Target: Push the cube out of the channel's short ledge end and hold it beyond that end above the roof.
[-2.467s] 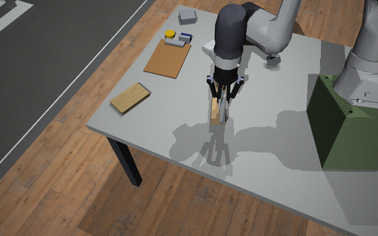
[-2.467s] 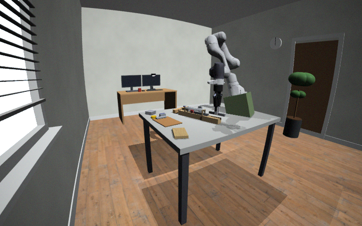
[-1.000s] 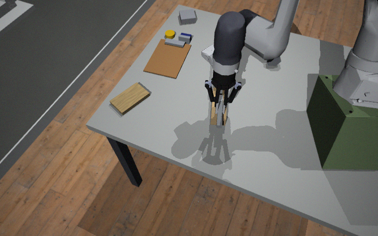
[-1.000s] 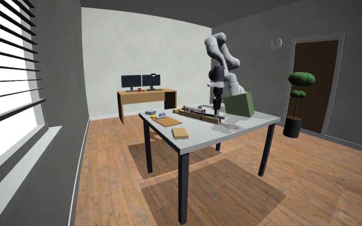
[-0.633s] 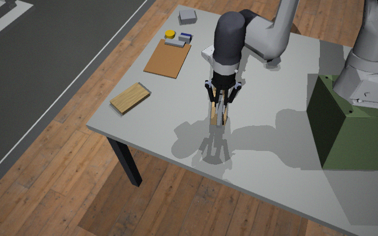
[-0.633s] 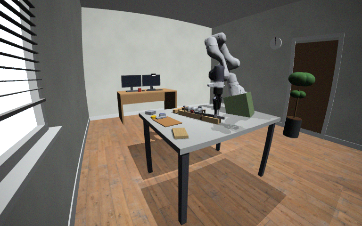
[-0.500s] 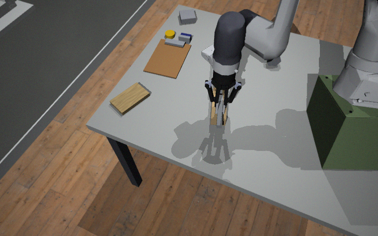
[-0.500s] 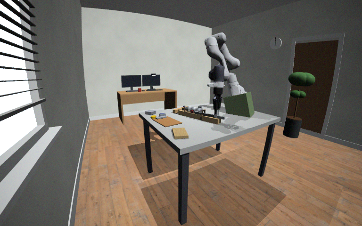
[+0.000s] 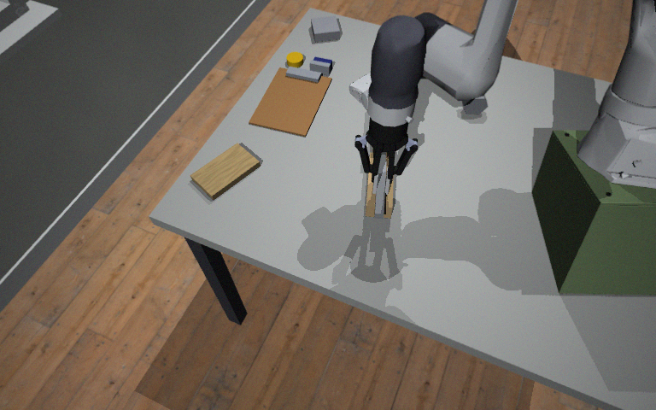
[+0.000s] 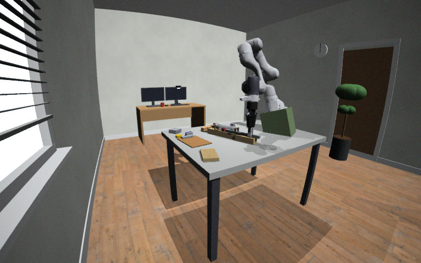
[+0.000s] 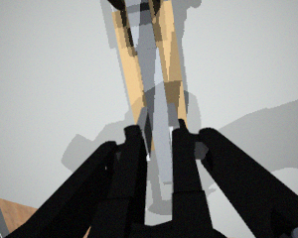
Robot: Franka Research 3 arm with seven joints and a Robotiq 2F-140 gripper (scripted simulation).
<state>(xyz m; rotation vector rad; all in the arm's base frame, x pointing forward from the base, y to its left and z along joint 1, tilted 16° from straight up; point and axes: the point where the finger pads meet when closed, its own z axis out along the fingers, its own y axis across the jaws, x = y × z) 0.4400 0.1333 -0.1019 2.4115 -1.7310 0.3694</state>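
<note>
A long wooden channel [image 10: 243, 138] [image 9: 371, 202] [image 11: 131, 73] lies on the grey table [image 9: 271, 202]; in the top view my arm hides most of it. A small red cube [image 10: 222, 129] shows about midway along the channel in the exterior view and is hidden in the other views. My gripper [image 9: 383, 172] [image 10: 250, 129] [image 11: 159, 116] points straight down over the channel's near end. It is shut on a thin grey rod [image 9: 383, 200] [image 11: 161, 166], which runs on past the fingertips between the channel's two walls.
A brown board [image 9: 290, 101] and a light wooden block [image 9: 225, 169] lie on the table's left side. A yellow disc [image 9: 295, 58], a blue-topped box [image 9: 321, 65] and a grey box [image 9: 325, 28] sit at the far corner. The green base block [image 9: 611, 243] stands at the right.
</note>
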